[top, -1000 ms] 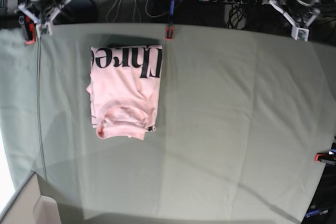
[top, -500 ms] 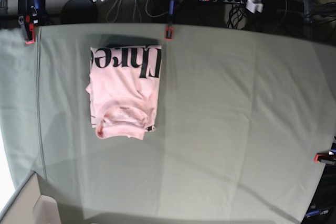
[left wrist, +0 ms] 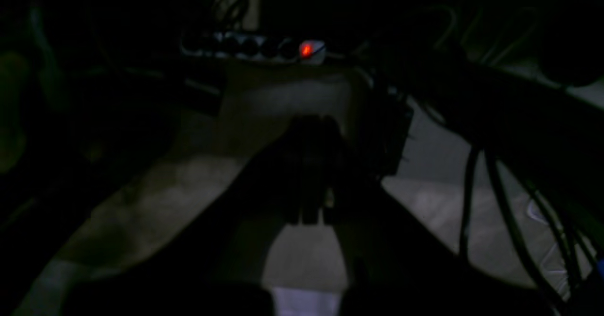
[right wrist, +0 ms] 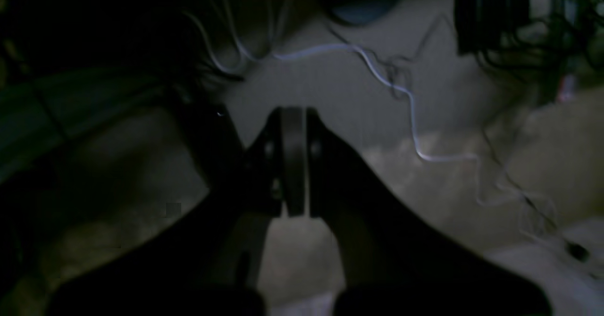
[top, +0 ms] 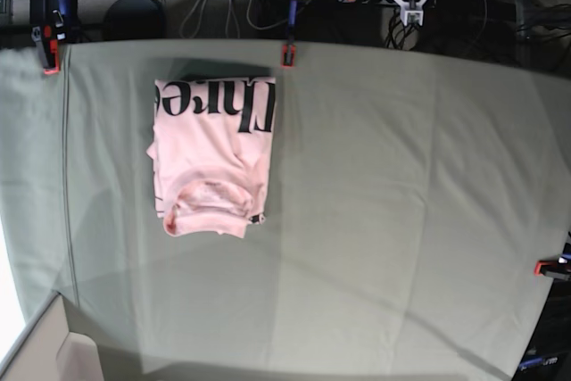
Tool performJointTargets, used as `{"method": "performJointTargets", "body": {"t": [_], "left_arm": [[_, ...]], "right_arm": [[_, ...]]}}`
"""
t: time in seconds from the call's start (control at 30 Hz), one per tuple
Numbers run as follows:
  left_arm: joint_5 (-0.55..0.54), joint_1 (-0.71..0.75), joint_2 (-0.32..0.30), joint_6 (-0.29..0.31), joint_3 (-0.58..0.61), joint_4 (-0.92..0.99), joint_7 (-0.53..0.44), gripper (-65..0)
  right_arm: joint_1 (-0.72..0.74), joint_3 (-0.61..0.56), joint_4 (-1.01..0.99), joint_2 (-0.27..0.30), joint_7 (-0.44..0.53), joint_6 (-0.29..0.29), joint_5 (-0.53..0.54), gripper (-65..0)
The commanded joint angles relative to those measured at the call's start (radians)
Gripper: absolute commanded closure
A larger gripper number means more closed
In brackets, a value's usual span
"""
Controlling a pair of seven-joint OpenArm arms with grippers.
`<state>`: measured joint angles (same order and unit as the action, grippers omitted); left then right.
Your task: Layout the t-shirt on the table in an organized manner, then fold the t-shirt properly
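While the t-shirt lies folded, left end effector and right end effector both clenched, empty.

T-shirt: light pink, large black serif lettering along its far edge, small dark tag at the near hem. Surface: pale grey-green cloth, creased. Edge clamps: red.

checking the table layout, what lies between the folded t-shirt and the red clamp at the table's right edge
Only bare table cloth lies between the t-shirt and the red clamp, per the base view.
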<state>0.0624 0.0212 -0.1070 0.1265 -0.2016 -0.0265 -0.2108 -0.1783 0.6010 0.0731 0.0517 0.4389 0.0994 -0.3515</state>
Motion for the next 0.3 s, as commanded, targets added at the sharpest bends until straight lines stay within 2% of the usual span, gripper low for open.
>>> {"method": "performJointTargets", "body": {"t": [0.0, 0.17, 0.27], "left_arm": [[0.004, -0.004, -0.006, -0.004, 0.0, -0.005, -0.014, 0.0], [0.006, -0.007, -0.003, -0.004, -0.002, -0.003, -0.014, 0.0], [0.006, -0.007, -0.003, -0.004, -0.002, -0.003, -0.012, 0.0]], "right_arm": [[-0.005, -0.008, 0.001, 0.007, -0.001, 0.027, 0.007, 0.0], [-0.003, -0.109, 0.001, 0.004, -0.033, 0.029, 0.007, 0.0], [-0.002, -0.125, 0.001, -0.011, -0.042, 0.029, 0.01, 0.0]]}}
